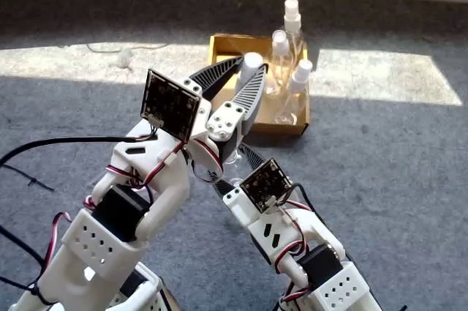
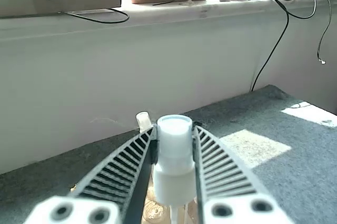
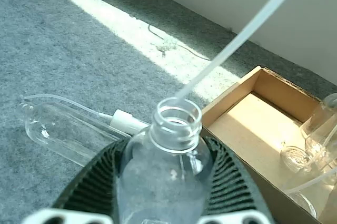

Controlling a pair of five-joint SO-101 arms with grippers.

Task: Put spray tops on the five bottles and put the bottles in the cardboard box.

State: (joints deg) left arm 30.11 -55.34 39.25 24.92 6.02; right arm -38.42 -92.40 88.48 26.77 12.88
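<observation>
My left gripper (image 2: 174, 130) is shut on a white spray top (image 2: 174, 155), held high in front of the cardboard box (image 1: 219, 46). The top's thin dip tube (image 3: 237, 39) slants down into the open neck (image 3: 175, 121) of a clear bottle (image 3: 163, 182). My right gripper (image 3: 166, 149) is shut on that bottle's shoulder and holds it upright, below the left gripper (image 1: 245, 71). Three bottles with spray tops (image 1: 291, 15) stand in the box. Another clear bottle (image 3: 60, 126) lies on the carpet beside the held one, with a white top (image 3: 125, 121) loose at its side.
Grey carpet (image 1: 380, 165) covers the floor, with a sunlit band across the far side. A white wall rises behind the box. Black cables (image 1: 44, 143) trail on the carpet by the left arm's base. The left half of the box floor (image 3: 253, 129) is bare.
</observation>
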